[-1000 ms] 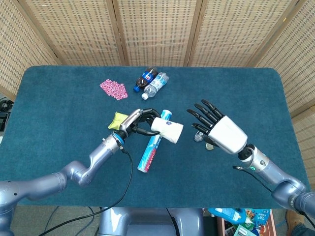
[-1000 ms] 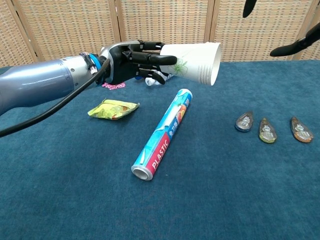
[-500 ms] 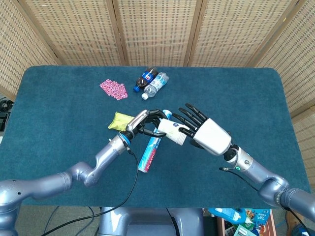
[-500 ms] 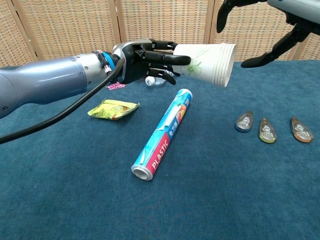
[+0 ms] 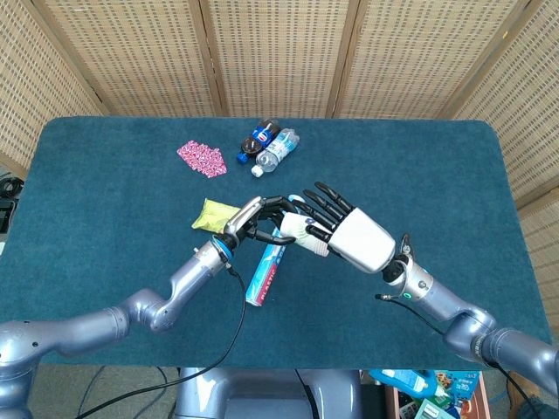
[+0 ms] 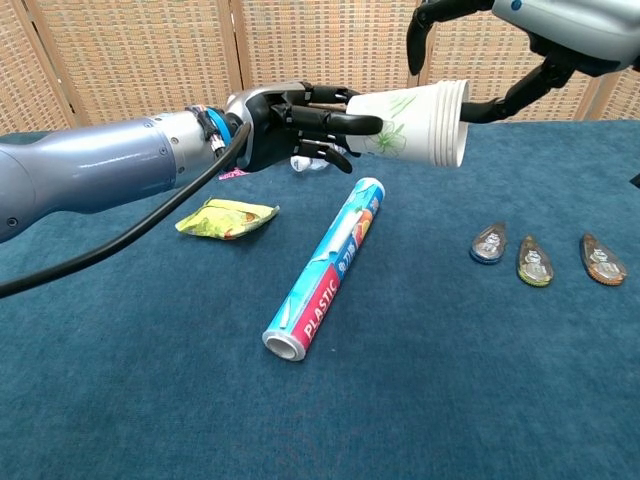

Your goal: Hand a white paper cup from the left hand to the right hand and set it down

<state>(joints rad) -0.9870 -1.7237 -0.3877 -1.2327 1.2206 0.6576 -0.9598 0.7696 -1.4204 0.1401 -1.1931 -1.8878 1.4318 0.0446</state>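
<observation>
Chest view: blue surface [image 6: 150, 400] carries a roll [image 6: 327, 268], packet [image 6: 227, 217] and three tags [image 6: 536, 258]. Above, left hand [image 6: 290, 125] fingers grip the cup [image 6: 415, 124]; right hand [image 5: 354, 240] fingers spread around its rim. Wicker screens [image 5: 279, 52] stand behind.

i moved right hand [image 5: 349, 236] leftward, from well apart to over paper cup [image 6: 415, 122]; fingers now around cup rim. left hand [image 6: 285, 125] shifted cup slightly right.
</observation>
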